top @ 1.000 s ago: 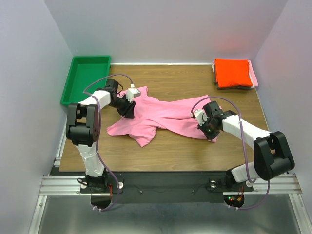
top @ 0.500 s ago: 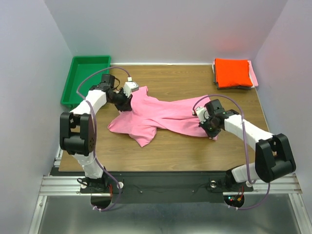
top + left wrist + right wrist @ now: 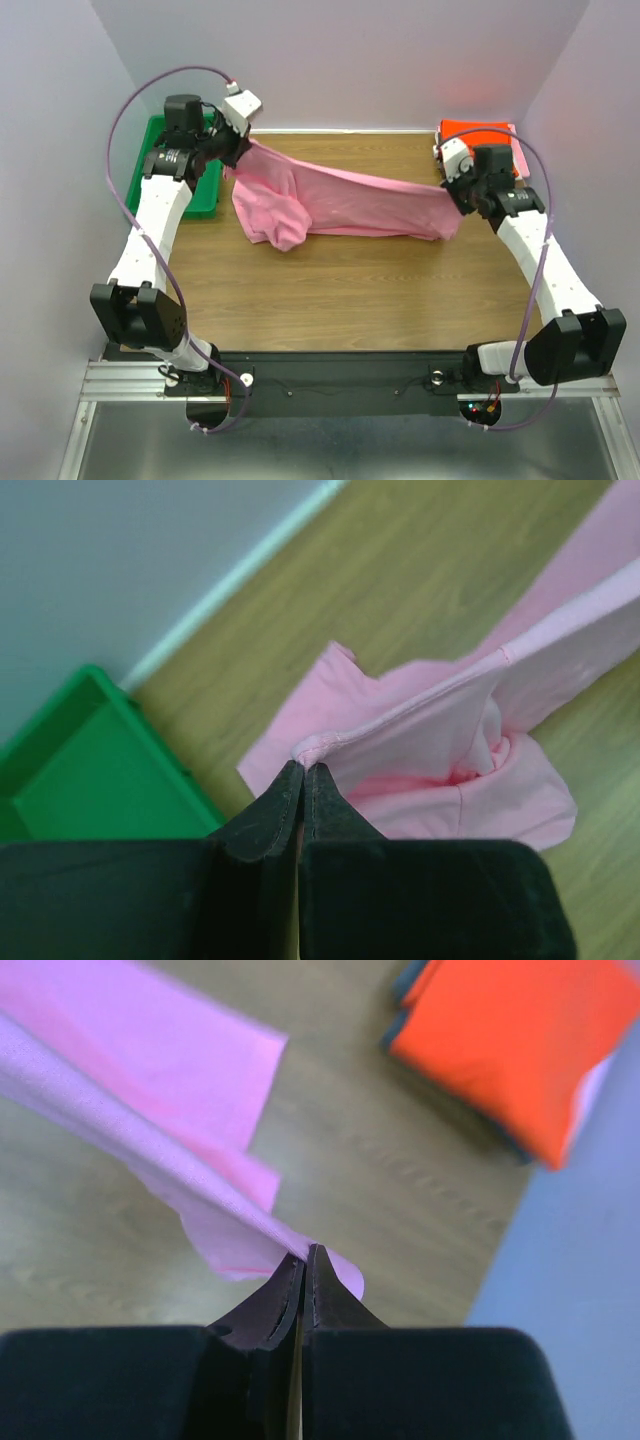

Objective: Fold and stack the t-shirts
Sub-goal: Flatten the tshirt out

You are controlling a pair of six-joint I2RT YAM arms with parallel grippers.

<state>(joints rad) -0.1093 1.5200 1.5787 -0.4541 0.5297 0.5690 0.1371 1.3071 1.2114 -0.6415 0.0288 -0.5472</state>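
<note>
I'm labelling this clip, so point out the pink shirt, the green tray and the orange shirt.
pink shirt (image 3: pixel 350 205), top view, its stretched middle.
green tray (image 3: pixel 100 800), left wrist view, its bare floor.
orange shirt (image 3: pixel 510 1040), right wrist view, its folded top face.

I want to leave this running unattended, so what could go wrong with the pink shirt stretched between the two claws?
The left claw and right claw each pinch only a thin edge of the pink shirt; pulled apart, it could slip out.
The shirt hangs bunched near the left claw, so it may land creased.
The right claw sits close to the orange stack and could nudge it.
</note>
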